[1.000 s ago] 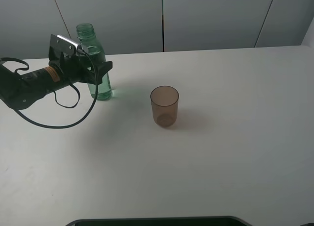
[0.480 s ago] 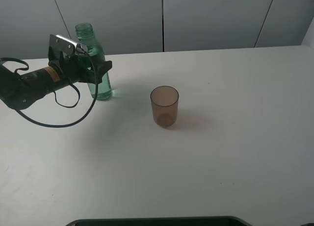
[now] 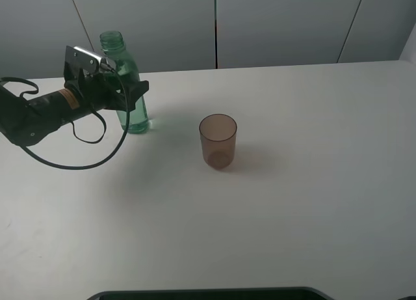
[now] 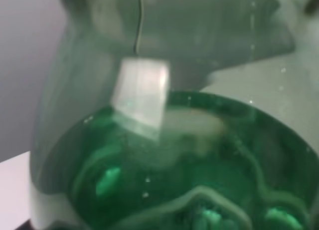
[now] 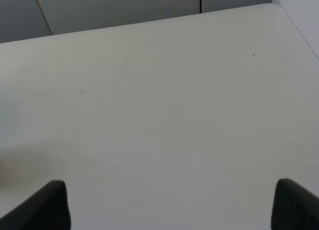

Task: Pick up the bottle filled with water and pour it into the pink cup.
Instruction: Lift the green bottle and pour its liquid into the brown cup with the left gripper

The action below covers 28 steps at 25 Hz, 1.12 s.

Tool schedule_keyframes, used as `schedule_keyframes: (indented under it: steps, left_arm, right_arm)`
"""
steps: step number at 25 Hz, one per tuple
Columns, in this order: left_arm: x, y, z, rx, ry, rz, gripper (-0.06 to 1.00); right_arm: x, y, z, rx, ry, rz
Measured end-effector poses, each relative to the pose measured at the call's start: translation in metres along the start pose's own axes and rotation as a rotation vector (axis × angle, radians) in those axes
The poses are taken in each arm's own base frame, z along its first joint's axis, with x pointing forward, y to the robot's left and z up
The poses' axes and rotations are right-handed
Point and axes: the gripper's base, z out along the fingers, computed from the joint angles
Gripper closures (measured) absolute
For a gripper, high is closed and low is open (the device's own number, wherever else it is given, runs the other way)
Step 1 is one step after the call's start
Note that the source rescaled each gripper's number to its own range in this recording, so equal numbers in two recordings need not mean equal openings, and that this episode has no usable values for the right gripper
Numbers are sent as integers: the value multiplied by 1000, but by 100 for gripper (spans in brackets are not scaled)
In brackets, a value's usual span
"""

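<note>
Gripping the bottle (image 3: 136, 114) with the left claw (image 3: 132, 95), clamped shut round its middle from the left side. Green and see-through, open at the top. Standing up tall near the far edge of the table (image 3: 292, 183), toward the far left corner. Hard to tell if touching the table top or lifted just a little. Up close in the left wrist view, just blurry green bottle filling almost the whole picture, with what looks like water inside.

Over to the pink cup (image 3: 218, 141): sitting upright near the middle of the table, open mouth facing up. Well apart from the bottle, and nearer the front edge. Brownish-pink and see-through. Cannot tell if anything is inside.

As for the right claw (image 5: 172, 207): spread wide apart, holding nothing. Only two dark fingertips (image 5: 47, 205) showing, one on each side, over bare white table. Far right corner of the table in sight beyond them.
</note>
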Motion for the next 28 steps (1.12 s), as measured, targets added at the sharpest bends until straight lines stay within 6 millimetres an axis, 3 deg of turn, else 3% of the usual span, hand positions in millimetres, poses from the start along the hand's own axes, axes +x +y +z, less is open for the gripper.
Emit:
schedule_keyframes:
  steps: [7,10,17,21,24,28]
  left_arm:
    - [-1,-2,0,25,-16,-66,92]
    - [-11,-5,-2,45,-33,-77,92]
    - [-85,-19,-23,130,-138,4,92]
    - [-115,-23,-36,108,-162,54,92]
    - [-121,-24,-39,101,-166,64,92]
    - [-114,-25,-38,110,-89,108,92]
  right_arm:
    - [0,0,0,0,0,0]
    - [0,0,0,0,0,0]
    - [0,0,0,0,0,0]
    - [0,0,0,0,0,0]
    - [0,0,0,0,0,0]
    - [0,0,0,0,0,0]
